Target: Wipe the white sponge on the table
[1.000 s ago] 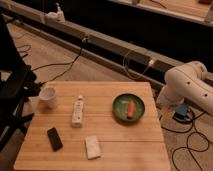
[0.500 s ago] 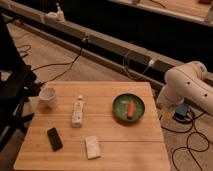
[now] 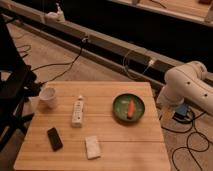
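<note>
A small white sponge lies flat near the front edge of a wooden bench, close to a black phone. It looks soft, light and squashy, probably best pinched across its narrow width from above. The robot arm waits beyond the bench's edge, well apart. Its gripper is held high there, fingers released.
</note>
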Available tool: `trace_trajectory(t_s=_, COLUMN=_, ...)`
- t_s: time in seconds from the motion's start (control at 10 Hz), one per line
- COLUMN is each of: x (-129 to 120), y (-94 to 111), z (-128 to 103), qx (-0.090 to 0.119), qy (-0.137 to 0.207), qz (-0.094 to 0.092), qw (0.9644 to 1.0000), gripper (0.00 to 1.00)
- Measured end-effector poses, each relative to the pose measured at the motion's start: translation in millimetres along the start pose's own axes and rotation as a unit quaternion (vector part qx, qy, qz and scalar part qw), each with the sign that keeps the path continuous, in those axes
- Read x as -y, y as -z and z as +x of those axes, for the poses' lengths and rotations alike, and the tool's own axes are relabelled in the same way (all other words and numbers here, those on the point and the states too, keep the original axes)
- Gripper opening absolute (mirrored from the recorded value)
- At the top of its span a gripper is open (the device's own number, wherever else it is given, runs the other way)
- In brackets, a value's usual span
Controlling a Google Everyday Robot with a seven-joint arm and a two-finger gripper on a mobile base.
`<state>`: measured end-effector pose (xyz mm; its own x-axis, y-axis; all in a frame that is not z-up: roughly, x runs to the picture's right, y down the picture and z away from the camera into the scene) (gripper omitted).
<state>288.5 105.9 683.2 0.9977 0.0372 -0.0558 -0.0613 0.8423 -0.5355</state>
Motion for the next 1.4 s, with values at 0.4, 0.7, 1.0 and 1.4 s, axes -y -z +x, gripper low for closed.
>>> trace_trajectory(t_s=0.4, x=4, y=-2, z=-23, qx=-0.001, qy=0.082, qz=0.011, qw=0.9965, gripper=0.65)
trace_trajectory(t_s=0.7, x=-4, y=-11, z=-83, qx=0.016, qy=0.228, qz=0.027, qw=0.9731, gripper=0.65)
trace_trajectory(t_s=1.0, x=-42, y=-23, z=-162, qx=0.063, qy=0.364, qz=0.023, qw=0.9288, gripper=0.65)
trace_trajectory(t_s=1.4, x=-83, y=-12, z=-212, qx=0.120, qy=0.458, qz=0.034, qw=0.8803, gripper=0.65)
